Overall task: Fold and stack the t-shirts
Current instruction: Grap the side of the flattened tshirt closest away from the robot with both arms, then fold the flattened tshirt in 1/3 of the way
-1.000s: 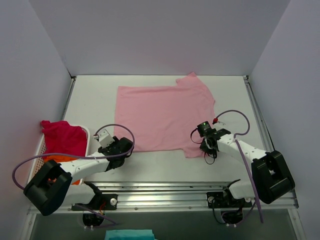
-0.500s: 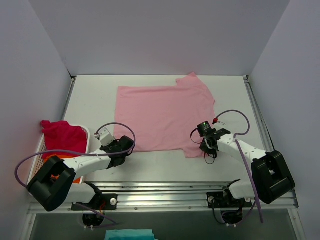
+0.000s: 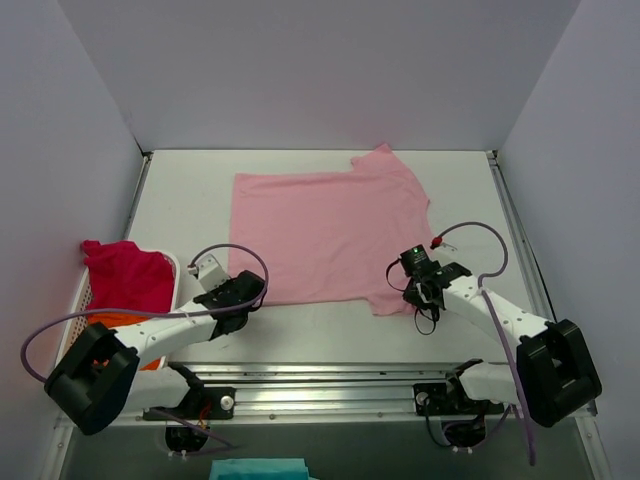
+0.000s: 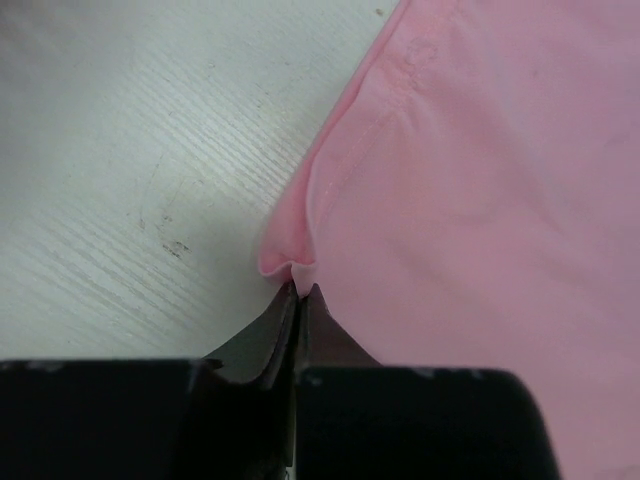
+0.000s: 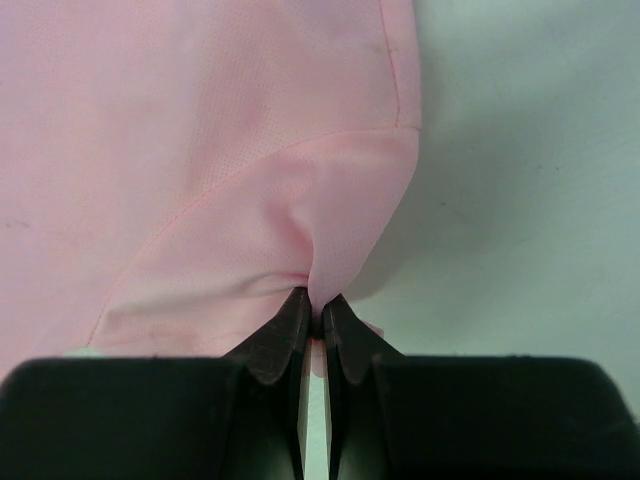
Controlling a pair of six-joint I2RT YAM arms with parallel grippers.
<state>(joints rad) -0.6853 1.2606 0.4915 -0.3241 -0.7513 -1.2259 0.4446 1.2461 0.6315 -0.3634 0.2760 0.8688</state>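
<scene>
Pink t-shirt [image 3: 325, 230] spread flat on worktop [image 3: 190, 200]. Left gripper [image 4: 300, 292] clamped on its near-left hem corner, cloth puckered at the tips. Right gripper [image 5: 315, 303] pinching its near-right sleeve edge. Magenta-red t-shirt [image 3: 125, 272] and orange t-shirt [image 3: 112, 318] sit in basket [image 3: 80, 300], left of the pink t-shirt and apart from it.

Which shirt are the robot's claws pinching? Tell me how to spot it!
Find the white table; the light pink shirt lies spread across its middle, its near edge pinched by the left gripper and the right gripper. Only it is flat and pale; the red shirt and orange shirt sit bunched in a basket at the table's left.
</scene>
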